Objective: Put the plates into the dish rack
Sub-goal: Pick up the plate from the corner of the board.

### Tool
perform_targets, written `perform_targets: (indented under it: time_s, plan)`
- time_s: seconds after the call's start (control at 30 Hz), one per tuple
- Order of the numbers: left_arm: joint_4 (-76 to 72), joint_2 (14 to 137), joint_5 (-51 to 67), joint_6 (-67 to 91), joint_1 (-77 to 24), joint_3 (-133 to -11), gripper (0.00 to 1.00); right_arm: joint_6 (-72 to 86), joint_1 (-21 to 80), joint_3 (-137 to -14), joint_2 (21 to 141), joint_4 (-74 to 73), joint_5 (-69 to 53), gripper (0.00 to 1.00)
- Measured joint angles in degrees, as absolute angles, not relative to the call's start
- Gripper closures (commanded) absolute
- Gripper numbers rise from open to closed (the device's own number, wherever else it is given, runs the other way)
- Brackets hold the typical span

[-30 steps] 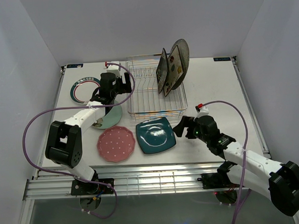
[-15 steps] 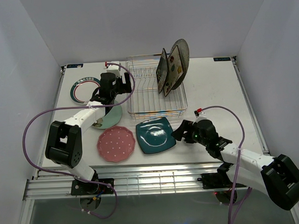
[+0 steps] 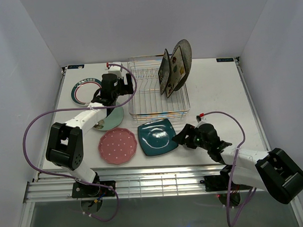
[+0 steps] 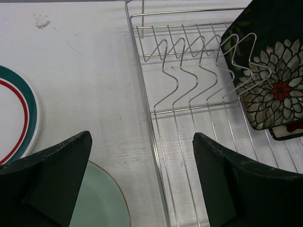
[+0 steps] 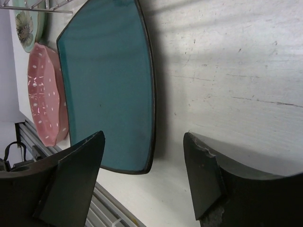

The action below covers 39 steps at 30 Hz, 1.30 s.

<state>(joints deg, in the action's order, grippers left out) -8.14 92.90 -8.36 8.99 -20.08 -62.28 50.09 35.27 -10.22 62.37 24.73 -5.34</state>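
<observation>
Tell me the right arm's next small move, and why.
Probably ease the right end effector a little lower and forward until it brackets the right edge of the teal square plate, then close. In the wrist view the jaws stand apart, one side over the plate and the other over the bare table, and the plate lies flat, not yet gripped.

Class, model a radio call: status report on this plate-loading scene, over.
Left hand open over rack edge. Right hand open at teal plate edge. Three plates racked. Nothing blocking.

The hand (image 5: 143,138) straddles teal plate (image 5: 109,80) edge.
</observation>
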Motion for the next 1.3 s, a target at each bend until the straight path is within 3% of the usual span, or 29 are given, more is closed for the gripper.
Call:
perform_targets:
  time_s: [0.27, 0.43, 0.53, 0.77, 0.87, 1.3]
  plan:
    - [-8.1, 92.9, -8.3, 9.0, -20.1, -62.3, 0.02, 53.6, 35.2, -9.5, 69.9, 34.5, -8.7, 0.32]
    - [-8.1, 92.9, -8.3, 9.0, -20.1, -62.3, 0.02, 55.0, 35.2, -9.5, 73.8, 38.9, -10.2, 0.42]
    - [-8.1, 92.9, -8.3, 9.0, -20.1, -62.3, 0.02, 55.2, 35.2, -9.5, 75.0, 39.5, -10.7, 0.59]
    - [-8.1, 92.9, -8.3, 9.0, -20.1, -62.3, 0.02, 55.9, 35.2, -9.5, 76.0, 39.3, -10.7, 0.73]
    - [-8.1, 92.9, -8.3, 9.0, -20.1, -62.3, 0.02, 56.1, 35.2, -9.4, 75.7, 38.6, -10.7, 0.92]
    - [-8.1, 92.9, -8.3, 9.0, -20.1, -62.3, 0.02, 56.6, 35.0, -9.2, 62.2, 27.9, -8.4, 0.92]
